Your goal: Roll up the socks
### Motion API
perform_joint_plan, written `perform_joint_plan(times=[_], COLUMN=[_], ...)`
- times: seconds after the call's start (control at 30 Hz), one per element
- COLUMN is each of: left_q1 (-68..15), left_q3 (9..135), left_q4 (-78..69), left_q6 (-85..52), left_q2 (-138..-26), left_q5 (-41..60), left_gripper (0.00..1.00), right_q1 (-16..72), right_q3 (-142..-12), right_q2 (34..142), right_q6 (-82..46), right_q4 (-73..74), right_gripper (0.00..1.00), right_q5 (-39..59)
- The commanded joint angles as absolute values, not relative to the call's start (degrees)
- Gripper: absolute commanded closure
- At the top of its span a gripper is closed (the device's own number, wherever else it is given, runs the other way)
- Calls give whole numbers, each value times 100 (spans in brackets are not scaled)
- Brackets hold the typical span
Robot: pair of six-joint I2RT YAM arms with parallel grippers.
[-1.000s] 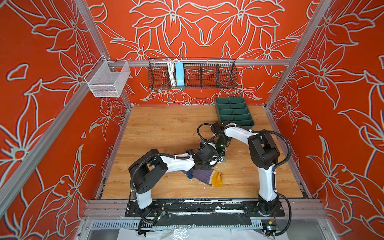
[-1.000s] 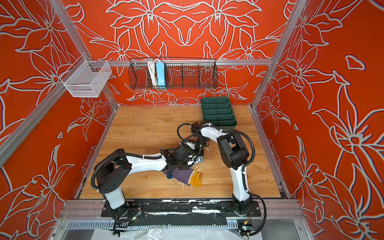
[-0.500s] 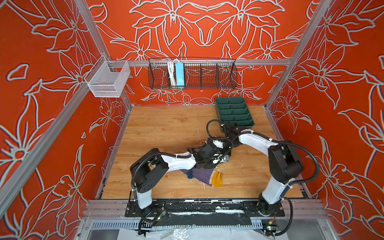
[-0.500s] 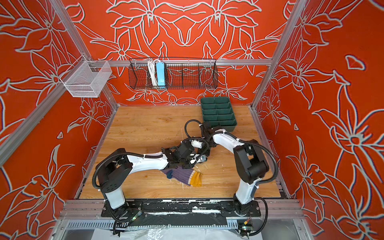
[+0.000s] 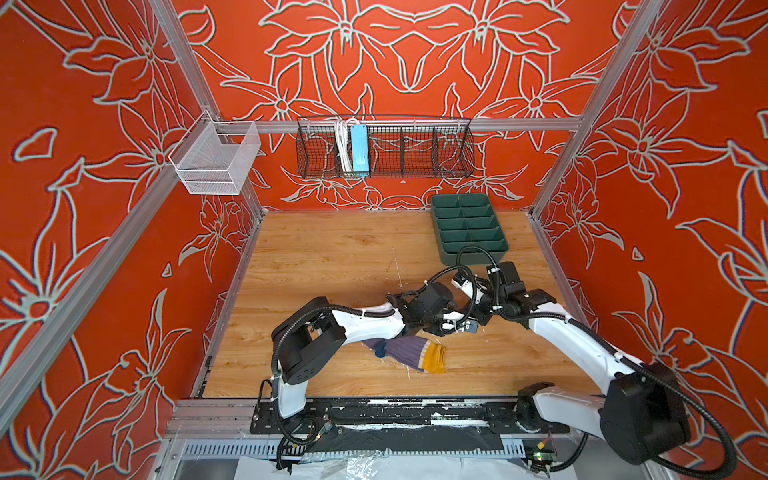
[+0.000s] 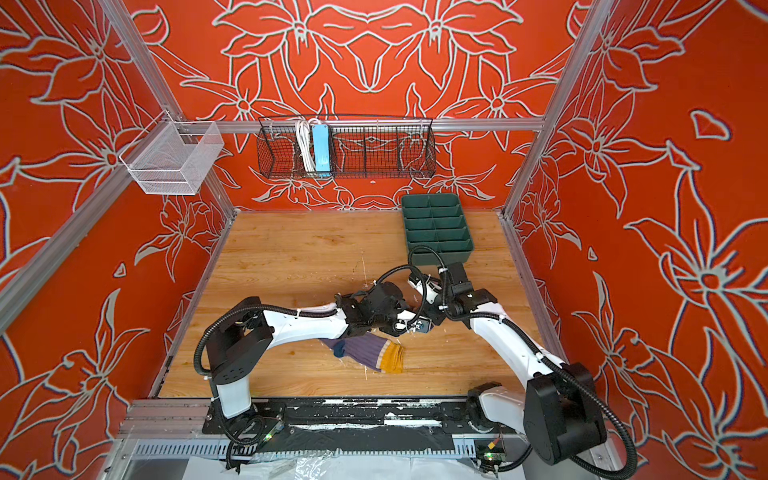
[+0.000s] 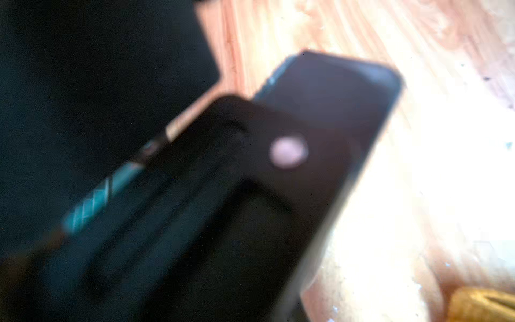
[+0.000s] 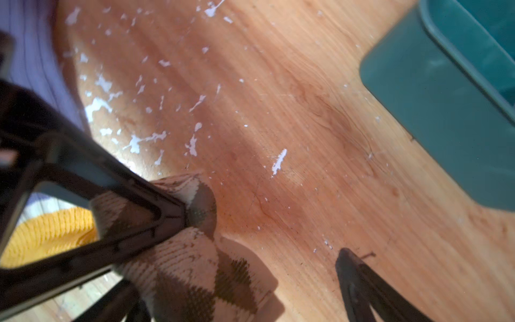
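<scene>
Socks, two, on desk [image 5: 332, 257]: since a second ago the right arm [image 5: 582, 345] has swung out low to the right and the right fingers [image 8: 171, 216] gone from pinched to wide, one tip touching the rolled beige argyle sock [image 8: 195, 264]; left arm [image 5: 365, 324] stretched low, left fingers [image 7: 320, 117] narrow on that roll; purple sock [image 5: 405, 351] unmoved beside them.

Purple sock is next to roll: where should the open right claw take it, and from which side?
Grip the mustard cuff of the purple sock, coming down from the robot's right. That end lies free on the table, clear of the left arm, which overhangs the sock's other end.
</scene>
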State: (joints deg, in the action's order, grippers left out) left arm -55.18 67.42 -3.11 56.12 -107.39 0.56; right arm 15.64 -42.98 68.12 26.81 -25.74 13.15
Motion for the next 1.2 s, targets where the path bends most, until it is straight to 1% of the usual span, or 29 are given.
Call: perform_joint_plan(times=[0.0, 0.1, 0.13, 0.2, 0.37, 0.5, 0.53, 0.6, 0.7, 0.73, 0.83, 0.9, 0.93, 0.97, 1.03, 1.07, 1.17], left_q1=[-4764, -4772, -4772, -4777, -4781, -4781, -4794, -4824, -4843, -4843, -4843, -4843, -4843, -4831, -4784, -4747, -4588], left_q3=[6290, 6214, 6190, 6170, 6205, 6197, 6196, 6217, 6258, 6241, 6247, 6270, 6319, 6409, 6698, 6882, 7562], left_q4=[1565, 1563, 1565, 1561, 1398, 1185, 1146, 1146, 1221, 1222, 1268, 1323, 1408, 1533, 1935, 2182, 3117], left_q6=[3445, 3428, 3419, 3403, 3187, 2914, 2879, 2877, 2898, 2900, 2941, 2987, 3007, 3037, 3102, 3153, 3192], left_q2=[-10911, -10773, -10714, -10613, -10659, -10763, -10793, -10878, -10985, -11006, -11065, -11080, -11094, -11115, -11221, -11297, -11648], left_q5=[-263, -240, -218, -163, -241, -226, -207, -203, -241, -270, -290, -220, -167, -46, 274, 501, 1189], left_gripper=[100, 100, 100, 100, 100, 100, 100, 100, 100, 100, 100, 100, 100, 100, 100, 100, 100], right_q1=[1215, 1228, 1266, 1420, 2039, 2356, 2373, 2373, 2241, 2086, 1506, 1215, 1077, 946, 862, 861, 868], right_q3=[-4359, -4350, -4315, -4234, -4236, -4312, -4338, -4413, -4479, -4517, -4536, -4518, -4524, -4569, -4638, -4649, -4603], right_q2=[6403, 6561, 6595, 6676, 7029, 7393, 7477, 7524, 7340, 7227, 6808, 6525, 6374, 6213, 5865, 5699, 5035], right_q6=[3128, 3545, 3734, 3972, 4534, 4658, 4520, 4285, 3894, 3788, 3125, 2654, 2422, 2296, 2290, 2415, 3267], right_q4=[-1793, -2165, -2262, -2331, -2864, -3147, -3041, -2890, -2441, -2363, -1857, -1433, -1291, -1227, -1203, -1252, -1737], right_gripper=[2, 2, 5, 13, 40, 56, 58, 59, 57, 54, 35, 29, 27, 27, 27, 27, 27], right_q5=[963, 1734, 1965, 2242, 2595, 2838, 2810, 2755, 2368, 2359, 1970, 1270, 996, 919, 998, 1241, 2647])
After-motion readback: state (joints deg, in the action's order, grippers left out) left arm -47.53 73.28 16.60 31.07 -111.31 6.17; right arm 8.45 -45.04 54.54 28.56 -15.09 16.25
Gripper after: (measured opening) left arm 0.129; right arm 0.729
